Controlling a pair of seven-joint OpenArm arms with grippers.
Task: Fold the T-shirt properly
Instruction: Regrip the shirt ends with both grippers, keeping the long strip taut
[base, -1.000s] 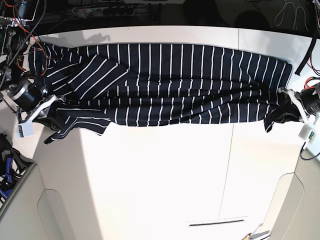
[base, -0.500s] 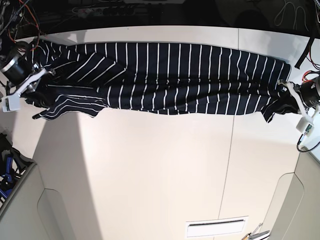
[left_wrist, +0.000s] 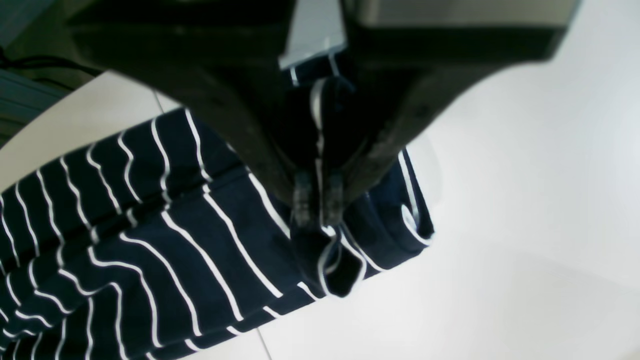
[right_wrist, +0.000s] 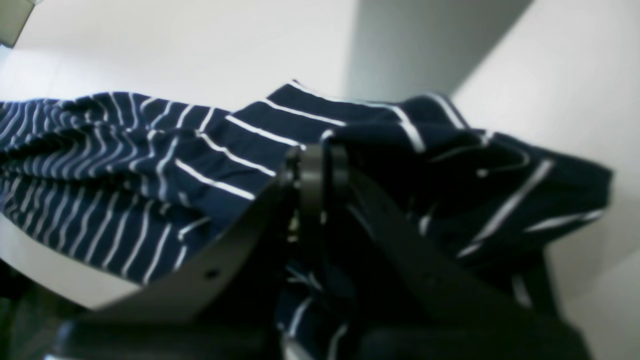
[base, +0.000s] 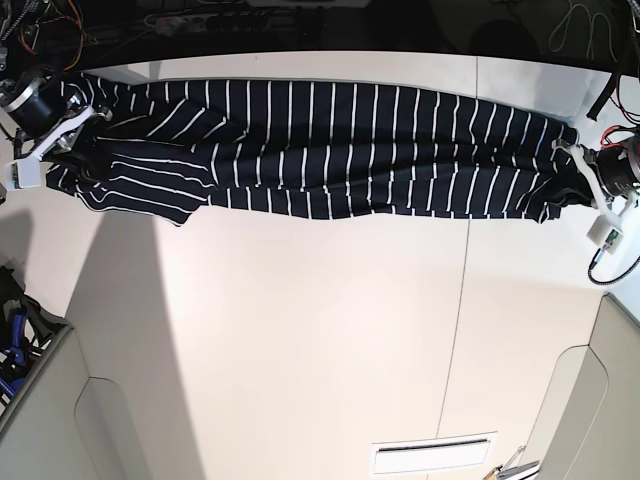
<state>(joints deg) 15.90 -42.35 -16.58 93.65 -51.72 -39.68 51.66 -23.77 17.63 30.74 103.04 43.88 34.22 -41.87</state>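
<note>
The T-shirt (base: 330, 150), dark navy with thin white stripes, stretches in a long band across the far side of the white table (base: 320, 340). At its right end my left gripper (base: 572, 172) is shut on a bunched corner; the left wrist view shows the fingertips (left_wrist: 302, 200) pinching the T-shirt (left_wrist: 150, 235). At the other end my right gripper (base: 72, 142) is shut on the sleeve side of the cloth. In the right wrist view its fingers (right_wrist: 315, 175) are closed among folds of the T-shirt (right_wrist: 125, 165).
Cables and dark equipment (base: 220, 20) run behind the table's far edge. A white slotted panel (base: 432, 455) lies near the front. Grey ledges (base: 50, 410) border the front corners, with a blue item (base: 10, 345) at the left edge.
Both grippers carried the shirt toward the table's far edge. The right gripper rose furthest, pulling the sleeve end back, and the cloth now lies straighter and flatter.
</note>
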